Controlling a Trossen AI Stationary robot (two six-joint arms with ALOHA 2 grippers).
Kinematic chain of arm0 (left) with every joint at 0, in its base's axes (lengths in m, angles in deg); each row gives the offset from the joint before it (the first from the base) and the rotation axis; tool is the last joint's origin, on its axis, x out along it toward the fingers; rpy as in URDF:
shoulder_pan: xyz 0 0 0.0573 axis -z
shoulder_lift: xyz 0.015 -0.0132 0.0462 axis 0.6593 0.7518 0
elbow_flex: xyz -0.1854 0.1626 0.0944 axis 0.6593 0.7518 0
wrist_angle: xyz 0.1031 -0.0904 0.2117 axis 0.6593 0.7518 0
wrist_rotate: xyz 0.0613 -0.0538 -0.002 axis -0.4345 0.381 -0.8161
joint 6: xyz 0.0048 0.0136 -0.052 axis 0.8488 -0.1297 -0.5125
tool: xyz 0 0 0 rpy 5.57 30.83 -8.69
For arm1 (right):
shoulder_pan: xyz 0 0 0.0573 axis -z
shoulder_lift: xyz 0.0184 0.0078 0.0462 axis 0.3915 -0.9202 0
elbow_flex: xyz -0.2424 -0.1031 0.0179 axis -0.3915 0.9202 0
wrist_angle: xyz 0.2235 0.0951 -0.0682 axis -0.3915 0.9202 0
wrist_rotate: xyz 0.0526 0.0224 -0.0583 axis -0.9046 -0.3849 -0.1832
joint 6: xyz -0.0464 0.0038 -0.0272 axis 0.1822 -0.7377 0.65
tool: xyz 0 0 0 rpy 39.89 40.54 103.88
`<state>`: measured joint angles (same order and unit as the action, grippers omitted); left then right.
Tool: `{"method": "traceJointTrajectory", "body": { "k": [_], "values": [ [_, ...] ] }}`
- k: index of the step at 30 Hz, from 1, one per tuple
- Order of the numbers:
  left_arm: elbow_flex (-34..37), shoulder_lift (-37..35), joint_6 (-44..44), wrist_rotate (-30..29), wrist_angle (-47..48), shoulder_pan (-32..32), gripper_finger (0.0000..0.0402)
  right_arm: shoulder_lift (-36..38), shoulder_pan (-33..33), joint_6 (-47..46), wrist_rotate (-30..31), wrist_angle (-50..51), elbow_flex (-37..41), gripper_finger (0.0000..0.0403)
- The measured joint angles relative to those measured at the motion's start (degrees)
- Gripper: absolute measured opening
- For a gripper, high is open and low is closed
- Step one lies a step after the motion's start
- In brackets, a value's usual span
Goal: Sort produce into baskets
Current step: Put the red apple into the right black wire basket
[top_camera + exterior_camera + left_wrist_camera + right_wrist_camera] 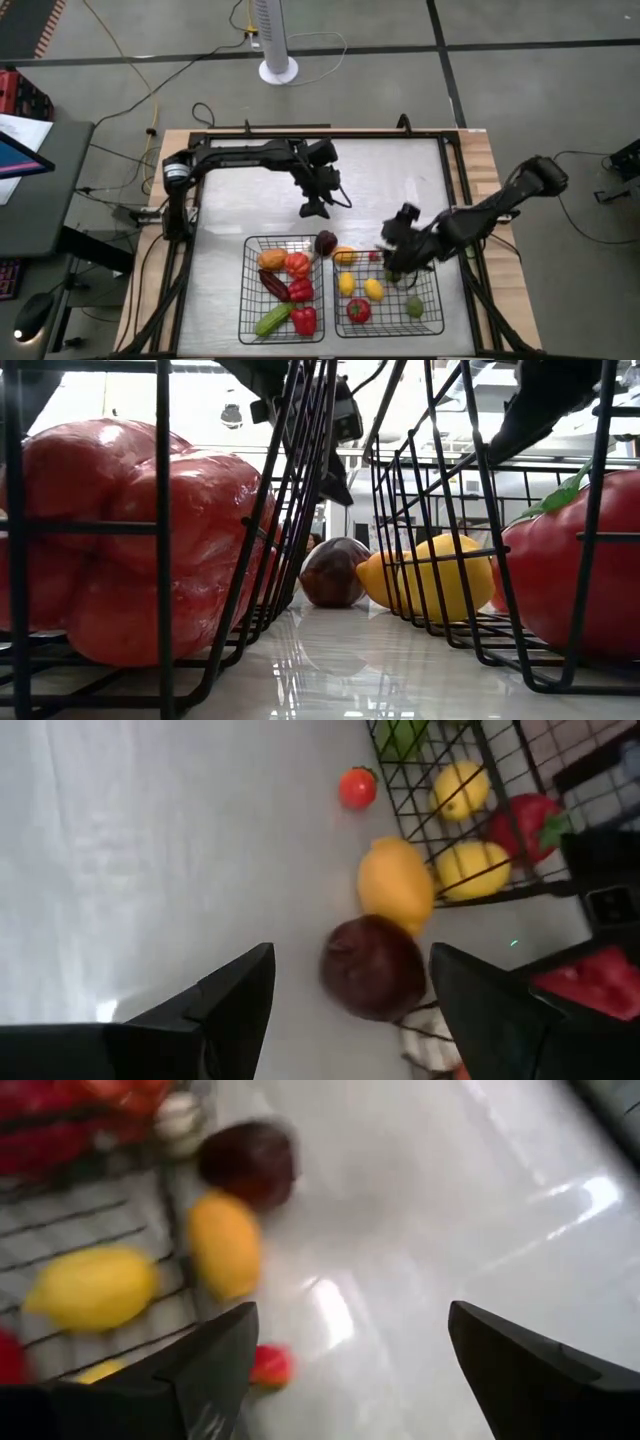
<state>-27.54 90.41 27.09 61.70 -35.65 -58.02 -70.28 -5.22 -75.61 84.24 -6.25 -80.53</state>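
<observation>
Left arm reaches across the table's far side, elbow bent, left gripper [314,208] pointing down, fingers spread and empty above the dark purple piece [325,241]. Right arm angles in low, right gripper [393,258] wide open over the right basket [437,315]'s far edge. The yellow-orange fruit [344,256] and a small red piece [374,256] lie just behind the right basket.

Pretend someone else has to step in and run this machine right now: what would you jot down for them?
Left hand: open, empty, above the bare table behind the left basket.
Right hand: open, empty, at the back edge of the right basket.
Done: left basket holds red peppers, a cucumber and other pieces; right basket holds lemons, a tomato and a lime.
Left: three pieces on the table behind the baskets: a dark purple piece, an orange-yellow fruit and a small red piece.
</observation>
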Motion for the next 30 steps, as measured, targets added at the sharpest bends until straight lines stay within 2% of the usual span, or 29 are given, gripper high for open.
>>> {"method": "traceJointTrajectory", "body": {
  "k": [5,10,12,18,22,24,26,30],
  "values": [
    [0.05,2.48,7.25,-2.33,-1.95,-0.85,0.0254,12.01,4.45,8.01,5.94,-5.88,6.53,0.0350],
    [0.01,5.89,11.47,-4.66,-6.43,-0.35,0.0254,21.54,8.66,15.40,7.95,-13.10,10.27,0.0349],
    [0.05,7.40,14.87,-2.47,-6.30,0.12,0.0254,24.07,9.94,17.58,7.96,-15.29,11.50,0.0349],
    [0.11,10.91,20.49,9.48,-6.03,0.16,0.0254,27.46,11.18,18.97,7.93,-15.61,14.34,0.0349],
    [0.03,10.74,20.19,15.75,-8.17,-0.59,0.0254,28.25,12.23,18.37,7.80,-15.31,16.20,0.0349],
    [0.04,10.74,16.56,17.14,-9.54,-0.70,0.0254,28.25,12.79,17.85,7.76,-15.56,16.25,0.0349],
    [0.05,10.74,15.01,16.54,-9.80,-0.48,0.0257,28.18,13.13,17.65,7.58,-15.77,16.25,0.0349],
    [0.10,10.72,19.17,8.44,-7.98,1.68,0.0280,28.05,13.41,17.52,7.32,-16.10,16.27,0.0349]
  ]
}}
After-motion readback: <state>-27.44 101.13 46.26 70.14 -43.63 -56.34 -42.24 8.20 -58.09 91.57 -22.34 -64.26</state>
